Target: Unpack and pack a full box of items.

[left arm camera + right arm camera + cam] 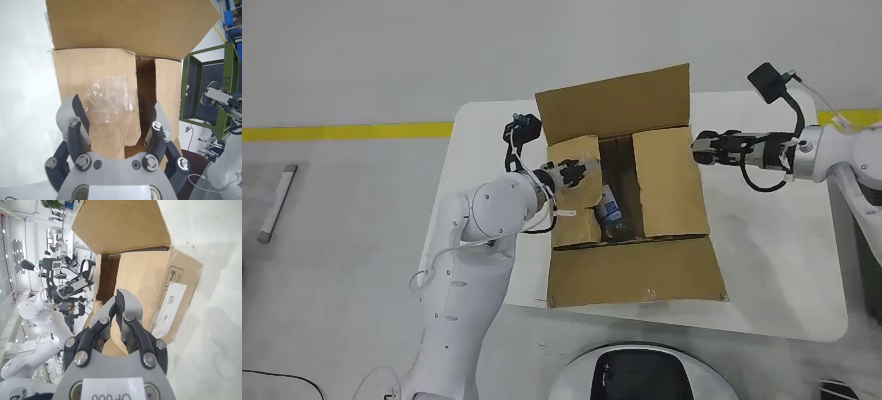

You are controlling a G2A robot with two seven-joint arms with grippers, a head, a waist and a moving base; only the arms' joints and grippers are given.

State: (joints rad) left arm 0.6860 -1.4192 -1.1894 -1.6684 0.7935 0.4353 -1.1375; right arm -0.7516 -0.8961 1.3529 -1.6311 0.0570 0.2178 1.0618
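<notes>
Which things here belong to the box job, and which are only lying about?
Job: cardboard box; bottle inside it; left gripper, jaws open over a flap; right gripper, jaws shut beside the box.
Lying about: grey bar on the floor; yellow floor line; green frame.

The left claw (116,103) hangs with fingers spread wide, the left arm (492,210) bent sharply at the elbow behind it. Facing it, the right claw (118,298) has its fingers pressed together, the right arm (832,150) bent behind it.
</notes>
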